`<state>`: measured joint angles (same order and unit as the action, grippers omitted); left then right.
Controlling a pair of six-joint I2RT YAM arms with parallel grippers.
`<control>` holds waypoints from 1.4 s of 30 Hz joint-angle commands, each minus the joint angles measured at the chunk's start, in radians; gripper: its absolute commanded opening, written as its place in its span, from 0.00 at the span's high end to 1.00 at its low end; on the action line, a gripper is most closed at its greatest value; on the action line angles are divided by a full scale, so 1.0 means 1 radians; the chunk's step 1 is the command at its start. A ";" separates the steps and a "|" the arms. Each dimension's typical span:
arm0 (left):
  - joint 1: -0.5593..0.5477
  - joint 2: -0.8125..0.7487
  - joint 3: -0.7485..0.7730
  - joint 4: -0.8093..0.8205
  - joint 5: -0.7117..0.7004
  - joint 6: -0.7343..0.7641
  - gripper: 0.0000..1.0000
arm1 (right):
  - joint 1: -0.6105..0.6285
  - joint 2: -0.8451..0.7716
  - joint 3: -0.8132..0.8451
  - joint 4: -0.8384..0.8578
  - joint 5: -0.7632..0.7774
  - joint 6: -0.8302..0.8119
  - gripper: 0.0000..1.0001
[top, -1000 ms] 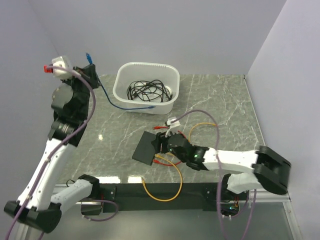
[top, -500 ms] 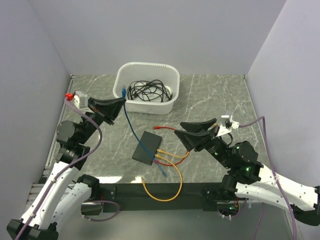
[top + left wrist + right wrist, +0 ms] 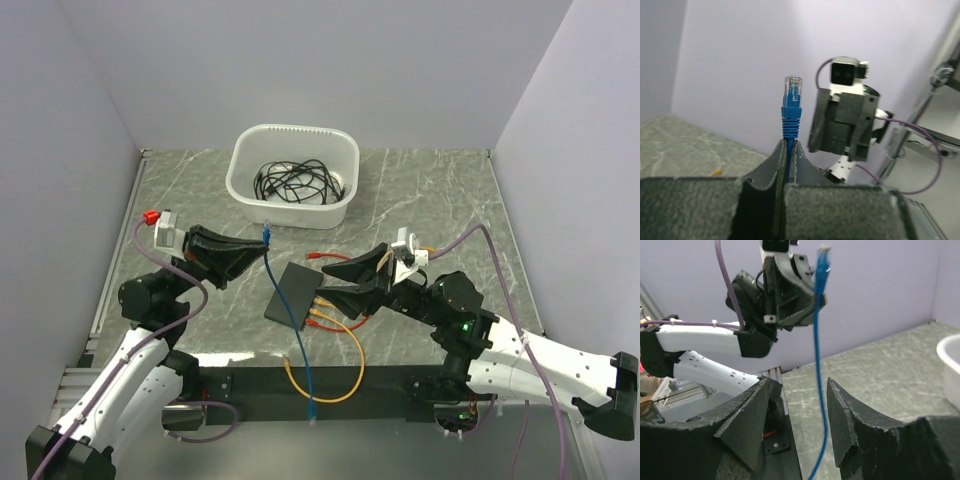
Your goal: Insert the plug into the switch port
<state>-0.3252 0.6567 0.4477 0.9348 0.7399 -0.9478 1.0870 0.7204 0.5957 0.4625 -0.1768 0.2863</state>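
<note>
Blue cable (image 3: 818,340), clear plug (image 3: 793,84), black switch (image 3: 303,285), white tub (image 3: 243,160), grey veined table (image 3: 430,190), yellow cable (image 3: 325,398)

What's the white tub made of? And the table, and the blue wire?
The white tub looks like thin plastic: smooth, milky walls. The table looks like grey-green marble or a marble-look sheet: pale veins, glossy spots. The blue wire looks like bendy plastic, with a ribbed boot and a clear hard plug tip.

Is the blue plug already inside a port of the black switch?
No, the blue plug sticks up from the shut left hand, apart from the switch.
</note>
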 commanded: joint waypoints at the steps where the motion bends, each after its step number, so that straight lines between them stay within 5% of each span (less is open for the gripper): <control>1: -0.020 -0.006 -0.024 0.249 0.082 -0.134 0.99 | -0.013 -0.001 0.046 0.102 -0.069 -0.032 0.43; 6: -0.081 0.009 -0.046 0.296 0.070 -0.175 0.99 | -0.019 0.024 0.078 0.096 -0.064 -0.038 0.43; 11: -0.162 -0.071 0.023 -0.185 -0.140 0.107 1.00 | -0.018 0.059 0.159 -0.016 0.135 -0.016 0.43; 15: -0.225 -0.101 0.055 -0.347 -0.309 0.202 0.99 | -0.016 0.114 0.233 -0.105 0.256 0.001 0.44; 37: -0.365 -0.075 0.074 -0.410 -0.481 0.308 1.00 | -0.009 0.341 0.377 -0.094 0.243 0.068 0.41; 42: -0.368 -0.077 0.075 -0.409 -0.474 0.308 0.99 | -0.007 0.369 0.388 -0.082 0.224 0.076 0.51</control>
<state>-0.6880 0.5854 0.4774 0.5030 0.2745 -0.6605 1.0740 1.0771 0.9291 0.3370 0.0589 0.3515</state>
